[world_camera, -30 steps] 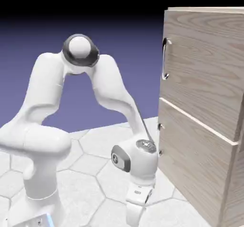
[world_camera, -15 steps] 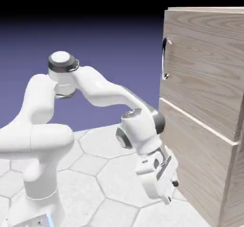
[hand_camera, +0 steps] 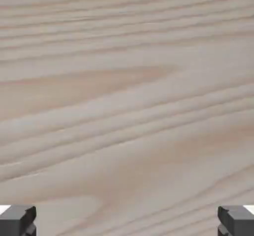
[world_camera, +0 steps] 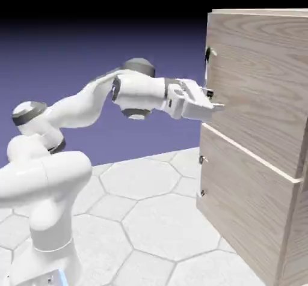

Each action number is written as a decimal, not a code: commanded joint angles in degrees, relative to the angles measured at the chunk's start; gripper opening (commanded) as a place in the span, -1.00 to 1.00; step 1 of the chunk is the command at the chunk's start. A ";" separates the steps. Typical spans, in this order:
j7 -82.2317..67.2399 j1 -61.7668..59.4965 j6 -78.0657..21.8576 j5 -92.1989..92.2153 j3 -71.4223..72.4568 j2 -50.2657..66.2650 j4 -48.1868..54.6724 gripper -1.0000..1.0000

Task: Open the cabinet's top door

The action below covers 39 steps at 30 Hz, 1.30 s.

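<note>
The cabinet point(world_camera: 287, 231) of light wood stands at the exterior view's right. Its top door point(world_camera: 258, 80) looks shut, flush with the front. A thin curved metal handle point(world_camera: 207, 57) runs down the door's left edge, and my hand covers its lower end. My gripper point(world_camera: 215, 103) is level with that lower end, pointing at the door and very near or touching it. In the hand view the door's wood grain point(hand_camera: 127, 91) fills the picture and no handle shows. Both grey fingertips point(hand_camera: 17, 220) sit far apart at the bottom corners with nothing between them, so the gripper point(hand_camera: 127, 222) is open.
Below the top door is the lower wood panel point(world_camera: 246, 206) with two small metal studs point(world_camera: 203, 159) on its left edge. The white hexagon-patterned floor point(world_camera: 144, 219) spreads between my base point(world_camera: 48, 231) and the cabinet.
My arm has swung up from near the floor to the height of the handle's lower end, and the hand has turned from pointing down to facing the door. The jaws stayed open.
</note>
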 commanded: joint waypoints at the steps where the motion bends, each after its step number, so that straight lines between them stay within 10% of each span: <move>1: -1.64 1.88 0.49 0.31 -0.37 0.90 -0.01 0.00; 8: -1.86 -6.11 -0.94 5.61 1.61 1.43 7.01 0.00; 9: -1.86 -6.11 -0.94 5.61 1.61 1.43 7.01 -1.00; 39: -30.41 -17.07 -72.24 -16.16 -37.29 -12.66 -19.19 -1.00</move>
